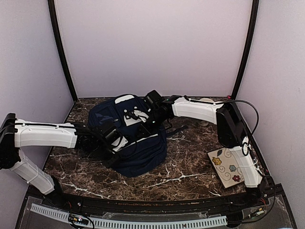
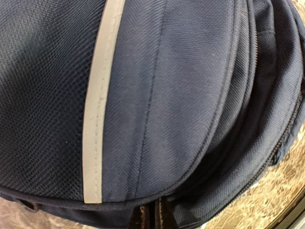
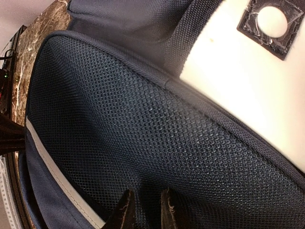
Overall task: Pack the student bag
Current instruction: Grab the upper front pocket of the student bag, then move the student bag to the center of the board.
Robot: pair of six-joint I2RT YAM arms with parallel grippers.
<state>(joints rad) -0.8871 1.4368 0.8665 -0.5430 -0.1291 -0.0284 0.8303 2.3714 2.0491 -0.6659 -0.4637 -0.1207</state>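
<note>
The student bag [image 1: 143, 155], navy blue, lies in the middle of the marble table. My left gripper [image 1: 118, 142] is at the bag's near left edge. In the left wrist view [image 2: 153, 218] its jaws are almost together on the bag's hem, below the white stripe [image 2: 97, 119]. My right gripper [image 1: 146, 126] is on top of the bag. In the right wrist view [image 3: 145, 211] its fingers stand part open over the bag's dark mesh panel [image 3: 143, 119], near the white front patch [image 3: 238, 76]. The bag's opening and lining are hidden.
A cream card with flower prints [image 1: 228, 167] lies at the right, beside the right arm's base. A pale round object [image 1: 206, 101] sits at the back right. A thin black strap or cable [image 1: 177, 130] lies right of the bag. Enclosure walls surround the table.
</note>
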